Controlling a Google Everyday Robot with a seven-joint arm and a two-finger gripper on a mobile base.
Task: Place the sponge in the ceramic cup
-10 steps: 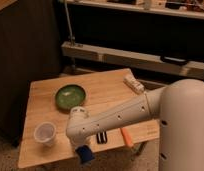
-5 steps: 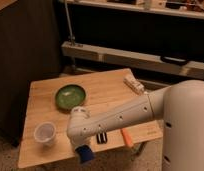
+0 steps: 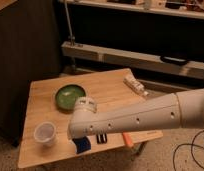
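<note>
Blue sponge (image 3: 83, 145) noted above the front edge of the bench (image 3: 110, 82), right under the arm's tip. It is near the ceramic cup (image 3: 45, 133), to its right and not touching it.

Camera view, change check: compared with a second ago and half a second ago, I can make out a clear shift. Arm and sponge have risen; cup and green bowl (image 3: 71, 96) sit where they did. My reading is a lift of the sponge. The sponge is outside the cup, which stands upright with nothing blue inside.

Arm pose: the white arm comes in from the right, slopes down and leftward over the bench front, and turns down at the wrist. The claw (image 3: 81, 140) is at the sponge, closed on it, and the sponge is lifted. An orange stick (image 3: 127, 138) lies just right of it
</note>
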